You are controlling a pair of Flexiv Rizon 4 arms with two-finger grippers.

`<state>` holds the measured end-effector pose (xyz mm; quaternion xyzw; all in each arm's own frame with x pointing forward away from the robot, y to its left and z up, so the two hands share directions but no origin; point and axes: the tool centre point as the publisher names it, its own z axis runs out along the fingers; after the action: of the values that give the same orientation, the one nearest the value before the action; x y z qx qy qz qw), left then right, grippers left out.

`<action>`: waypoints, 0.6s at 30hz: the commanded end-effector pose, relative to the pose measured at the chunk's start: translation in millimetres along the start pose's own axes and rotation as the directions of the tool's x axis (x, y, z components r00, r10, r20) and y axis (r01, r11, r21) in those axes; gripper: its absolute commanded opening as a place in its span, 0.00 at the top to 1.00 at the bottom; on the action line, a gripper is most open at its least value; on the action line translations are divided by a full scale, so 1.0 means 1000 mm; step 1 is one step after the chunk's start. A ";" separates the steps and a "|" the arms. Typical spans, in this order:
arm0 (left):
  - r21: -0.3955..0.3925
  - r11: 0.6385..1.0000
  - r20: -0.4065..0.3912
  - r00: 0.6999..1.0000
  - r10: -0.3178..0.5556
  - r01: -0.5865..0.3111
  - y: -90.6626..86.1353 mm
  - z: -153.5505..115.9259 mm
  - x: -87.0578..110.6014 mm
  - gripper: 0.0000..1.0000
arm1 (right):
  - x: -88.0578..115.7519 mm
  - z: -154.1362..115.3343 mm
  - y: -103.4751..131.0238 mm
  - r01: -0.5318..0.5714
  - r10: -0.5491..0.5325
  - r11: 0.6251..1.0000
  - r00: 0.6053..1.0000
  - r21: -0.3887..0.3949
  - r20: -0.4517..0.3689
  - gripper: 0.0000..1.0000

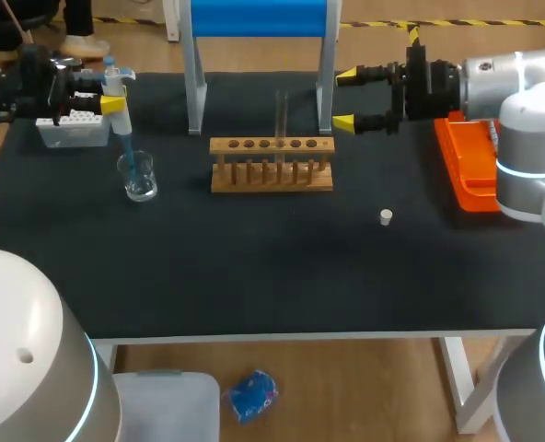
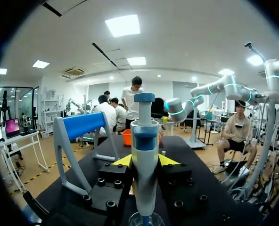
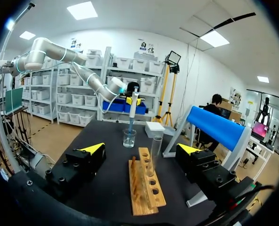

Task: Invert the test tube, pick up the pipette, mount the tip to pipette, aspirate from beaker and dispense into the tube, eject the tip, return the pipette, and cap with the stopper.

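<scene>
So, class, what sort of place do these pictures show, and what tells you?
Most likely a robotics lab set up as a chemistry bench. A wooden rack holds a glass test tube, and the robot's left hand grips a pipette with its tip in a beaker.

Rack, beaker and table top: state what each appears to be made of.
Rack: pale wood, looks unvarnished, grain visible. Beaker: clear glass or hard plastic, see-through with bright glints; cannot tell which. Table top: dark matte covering, perhaps fabric or rubber, no shine.
</scene>
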<state>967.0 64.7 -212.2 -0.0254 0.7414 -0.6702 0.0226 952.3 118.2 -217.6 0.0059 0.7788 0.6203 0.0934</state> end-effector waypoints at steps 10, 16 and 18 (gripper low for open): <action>0.004 1.000 -0.008 1.000 0.005 -0.005 -0.002 0.000 0.000 1.00 | 0.001 0.000 0.000 0.001 -0.001 1.000 1.000 0.001 0.003 0.00; 0.008 1.000 -0.003 1.000 0.016 -0.016 -0.006 0.002 0.002 1.00 | 0.001 0.000 0.000 0.001 -0.001 1.000 1.000 0.001 0.003 0.00; 0.007 1.000 0.001 1.000 0.021 -0.021 -0.008 0.004 0.003 1.00 | 0.001 0.000 0.000 0.001 -0.001 1.000 1.000 0.001 0.003 0.00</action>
<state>966.5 62.3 -207.1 -0.0168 0.7382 -0.6739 0.0260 952.0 118.0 -217.4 0.0058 0.7792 0.6198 0.0935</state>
